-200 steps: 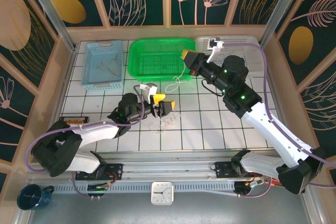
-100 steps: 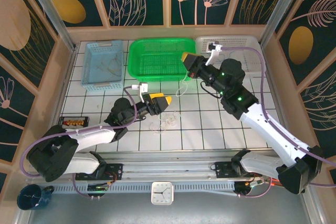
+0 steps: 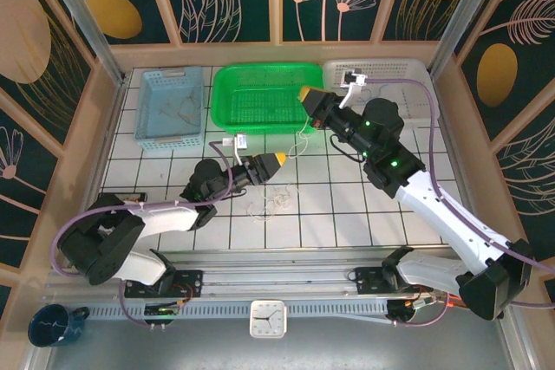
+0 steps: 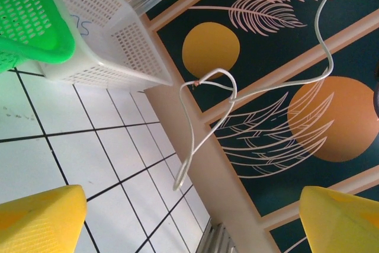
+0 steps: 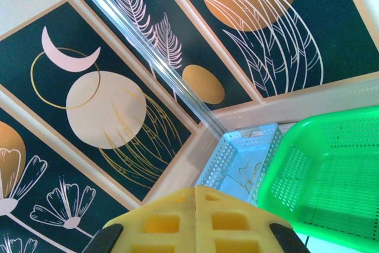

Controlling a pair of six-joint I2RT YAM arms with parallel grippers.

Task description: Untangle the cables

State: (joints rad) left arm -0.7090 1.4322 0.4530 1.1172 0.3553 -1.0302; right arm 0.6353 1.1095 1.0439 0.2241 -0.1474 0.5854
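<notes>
A whitish-tan cable [image 3: 299, 138] hangs from my right gripper [image 3: 306, 94], which is shut on its upper end in front of the green basket [image 3: 222, 101]. In the right wrist view the yellow fingertips [image 5: 195, 197] are pressed together. My left gripper [image 3: 270, 162] hovers just left of the cable's lower end, open and empty. The left wrist view has the cable [image 4: 208, 81] looping and dangling ahead of the gripper [image 4: 189, 223], between its two spread yellow fingers [image 4: 41, 220]. More thin cables [image 3: 269, 205] lie in a small tangle on the white tiles below.
A blue basket [image 3: 143, 110] at the back left holds a few thin wires [image 5: 246, 170]. A white basket [image 3: 408, 71] stands at the back right behind the right arm. A small dark block [image 3: 121, 201] lies by the left wall. Wooden walls ring the tiled floor.
My left gripper has risen from over the floor tangle and turned toward the hanging cable. The right gripper has shifted slightly, still holding its cable.
</notes>
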